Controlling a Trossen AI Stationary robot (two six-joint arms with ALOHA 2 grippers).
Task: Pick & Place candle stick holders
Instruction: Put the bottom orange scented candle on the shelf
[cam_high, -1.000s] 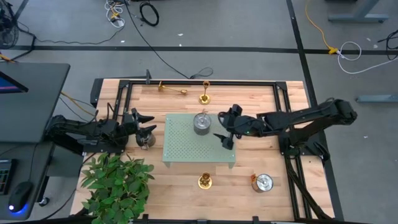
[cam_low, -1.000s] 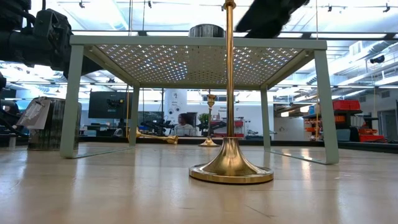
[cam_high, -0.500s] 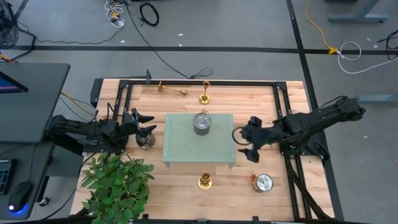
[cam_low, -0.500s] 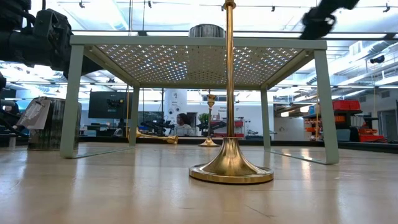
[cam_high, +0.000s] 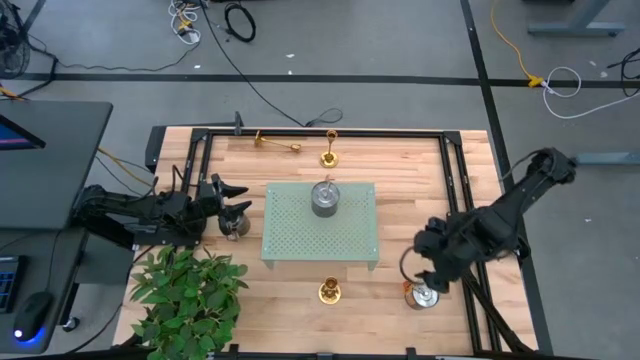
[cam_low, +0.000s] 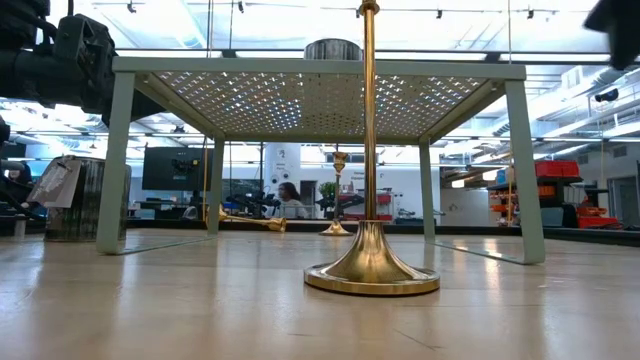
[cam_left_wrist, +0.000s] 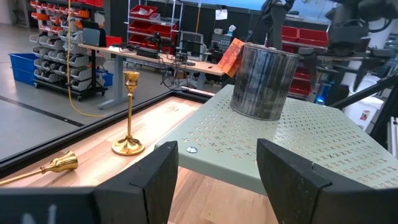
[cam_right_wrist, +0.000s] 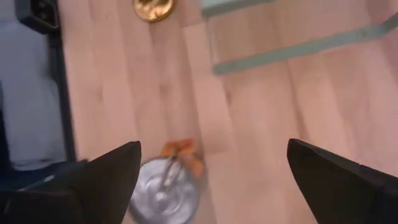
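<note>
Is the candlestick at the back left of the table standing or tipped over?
Tipped over: the back-left candlestick lies flat on the table, while its neighbour stands upright.

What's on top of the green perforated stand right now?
One silver tin can stands on the green perforated stand, near its far edge. No candlestick is on it. The can's inside isn't visible.

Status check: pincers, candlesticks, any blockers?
Right pincer open, empty, above silver tin. Left pincer open, parked at table's left. Nearest candlestick upright, untouched. Nothing blocking.
</note>
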